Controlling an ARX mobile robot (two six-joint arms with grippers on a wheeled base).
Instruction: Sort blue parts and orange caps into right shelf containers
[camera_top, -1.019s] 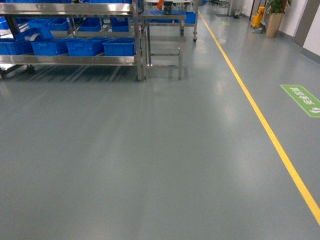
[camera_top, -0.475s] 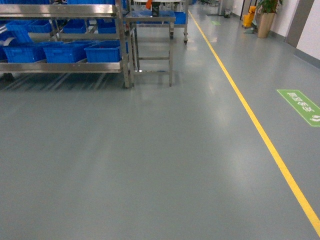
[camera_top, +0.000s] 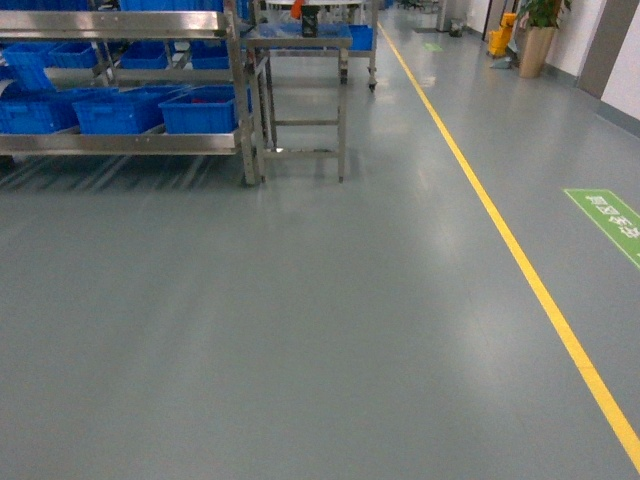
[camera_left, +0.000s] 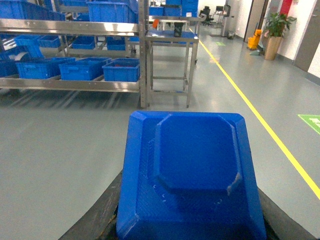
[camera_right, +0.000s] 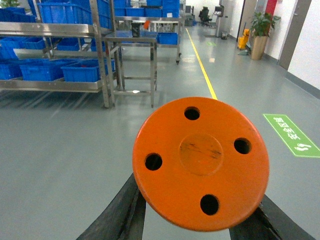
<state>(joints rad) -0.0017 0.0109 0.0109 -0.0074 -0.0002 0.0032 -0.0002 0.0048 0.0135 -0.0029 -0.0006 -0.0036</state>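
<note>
In the left wrist view a chunky blue part (camera_left: 195, 165) with bevelled edges fills the lower frame. My left gripper (camera_left: 192, 227) is shut on it, one black finger (camera_left: 100, 215) showing at each side. The right wrist view shows a round orange cap (camera_right: 200, 160) with several holes, held in my right gripper (camera_right: 200, 227), which is shut on it between black fingers (camera_right: 120, 215). Blue crates (camera_top: 198, 110) sit on a steel rack's low shelf (camera_top: 120, 142) far ahead on the left, also visible as crates (camera_left: 121, 70) and crates (camera_right: 82, 71). Neither gripper appears in the head view.
A small steel table (camera_top: 300, 42) stands just right of the rack. Grey floor (camera_top: 300, 320) stretches between me and the rack. A yellow line (camera_top: 510, 250) runs along the right, with a green floor sign (camera_top: 610, 220) beyond it. A potted plant (camera_top: 533, 45) stands far back.
In the head view the rack and steel table have slid to the left, and the green sign has shifted slightly. The rack and table also look slightly nearer.
</note>
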